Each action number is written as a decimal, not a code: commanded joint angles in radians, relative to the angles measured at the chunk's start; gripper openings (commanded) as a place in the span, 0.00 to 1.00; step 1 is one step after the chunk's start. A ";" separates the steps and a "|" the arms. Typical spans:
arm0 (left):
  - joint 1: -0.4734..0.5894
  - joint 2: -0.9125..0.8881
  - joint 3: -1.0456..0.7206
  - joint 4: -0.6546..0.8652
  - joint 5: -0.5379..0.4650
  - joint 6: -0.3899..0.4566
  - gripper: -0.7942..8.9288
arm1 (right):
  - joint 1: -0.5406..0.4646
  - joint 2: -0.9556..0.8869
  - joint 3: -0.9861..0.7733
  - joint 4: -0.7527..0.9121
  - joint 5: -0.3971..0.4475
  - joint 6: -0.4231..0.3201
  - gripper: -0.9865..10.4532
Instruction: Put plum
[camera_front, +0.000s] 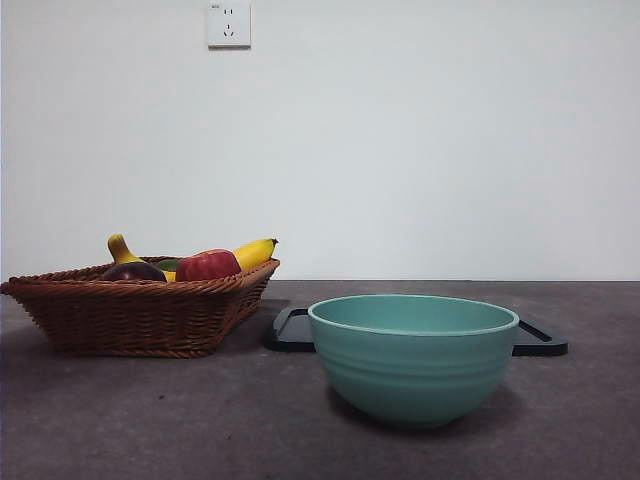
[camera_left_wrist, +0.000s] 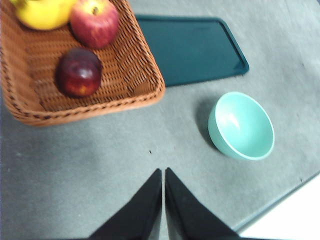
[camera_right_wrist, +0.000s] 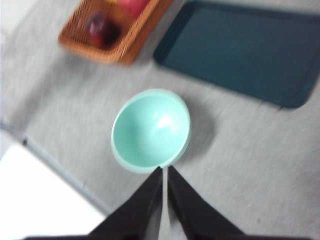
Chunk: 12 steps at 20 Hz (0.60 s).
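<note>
Fruit basket, tray, empty bowl, both pincers pinched together

The wicker basket (camera_front: 140, 315) holds the plum (camera_left_wrist: 78, 72), a red apple (camera_left_wrist: 94, 22) and a banana (camera_front: 254, 252), half hidden by the rim up front. The dark tray (camera_left_wrist: 192, 47) shows fully only from above. The teal bowl (camera_front: 412, 357) holds nothing. Left gripper (camera_left_wrist: 163, 172) and right gripper (camera_right_wrist: 165, 170) hang above the table, jaws together.
</note>
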 joint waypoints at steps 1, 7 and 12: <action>-0.008 0.005 0.019 0.009 0.006 0.021 0.09 | 0.024 0.013 0.017 -0.002 -0.002 -0.037 0.09; -0.008 0.004 0.019 0.010 0.006 0.019 0.27 | 0.032 0.013 0.017 0.000 -0.002 -0.036 0.26; -0.009 0.004 0.019 0.010 0.006 0.016 0.53 | 0.032 0.013 0.017 0.002 -0.002 -0.032 0.41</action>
